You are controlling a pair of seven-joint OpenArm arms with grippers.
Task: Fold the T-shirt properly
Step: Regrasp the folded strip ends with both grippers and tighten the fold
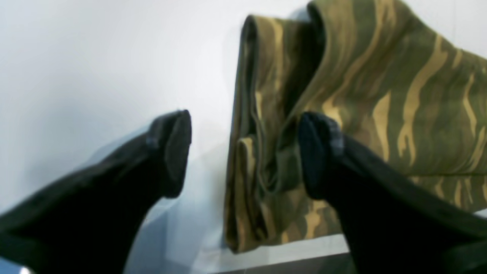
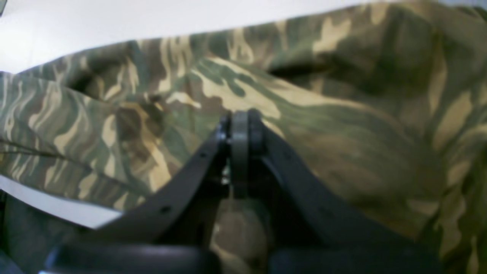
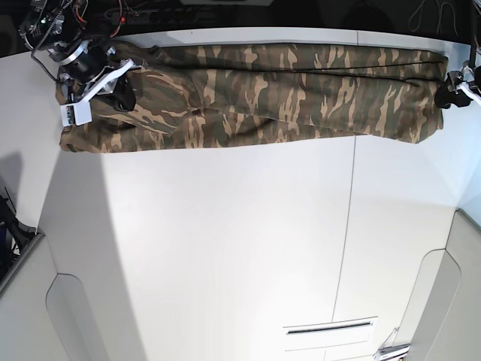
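The camouflage T-shirt [image 3: 285, 90] lies folded into a long strip across the far side of the white table [image 3: 225, 241]. My left gripper [image 1: 245, 152] is open at the strip's end on the base view's right [image 3: 451, 81]. One finger [image 1: 319, 152] rests against the layered fabric edge [image 1: 399, 95] and the other [image 1: 171, 152] is over bare table. My right gripper [image 2: 241, 125] is shut, tips down on rumpled cloth [image 2: 342, 133] near the strip's other end [image 3: 124, 89]. No fabric shows between its pads.
The table's edge runs close behind the shirt. Cables and electronics [image 3: 68, 15] sit at the left edge, about midway to the front. A seam [image 3: 350, 226] crosses the table top. Grey panels [image 3: 30, 301] flank the front corners.
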